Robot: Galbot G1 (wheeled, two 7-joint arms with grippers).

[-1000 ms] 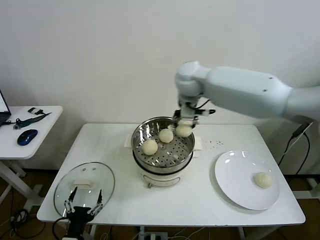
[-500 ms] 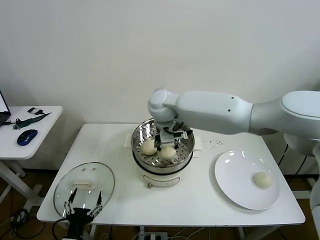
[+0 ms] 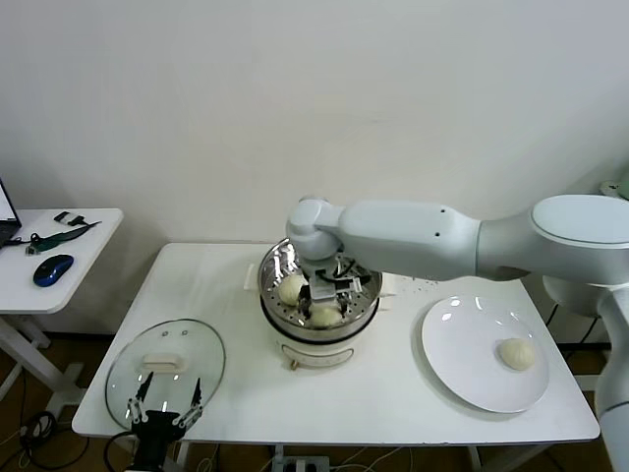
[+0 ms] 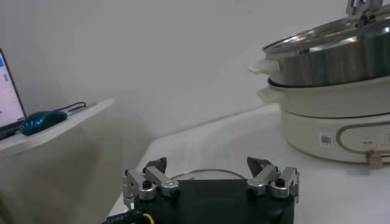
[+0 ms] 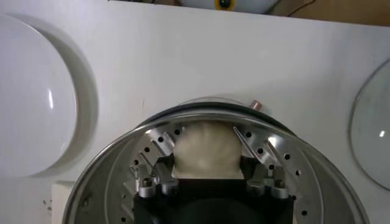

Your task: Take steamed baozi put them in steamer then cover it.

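Observation:
The steel steamer point(image 3: 366, 302) stands mid-table on its white pot base point(image 3: 314, 352). My right gripper point(image 3: 326, 298) reaches down into the basket, opening around a baozi point(image 3: 325, 317) near its front. The right wrist view shows that baozi point(image 5: 206, 146) between the opening fingers of the right gripper point(image 5: 207, 155), low over the perforated floor. Another baozi point(image 3: 292, 288) lies at the basket's left; the arm hides the rest of the floor. One baozi point(image 3: 517, 354) stays on the white plate point(image 3: 462, 344). The glass cover point(image 3: 165, 362) lies front left. My left gripper point(image 3: 164, 411) is open and parked at its near edge.
A side table point(image 3: 84, 231) with a blue mouse point(image 3: 53, 268) stands to the left. The wall is close behind the steamer. In the left wrist view the steamer point(image 4: 329, 58) is ahead of the left gripper point(image 4: 207, 165), with bare tabletop between them.
My right gripper carried the baozi from the steamer's back rim across and down into the basket, toward its front. The left arm has not moved.

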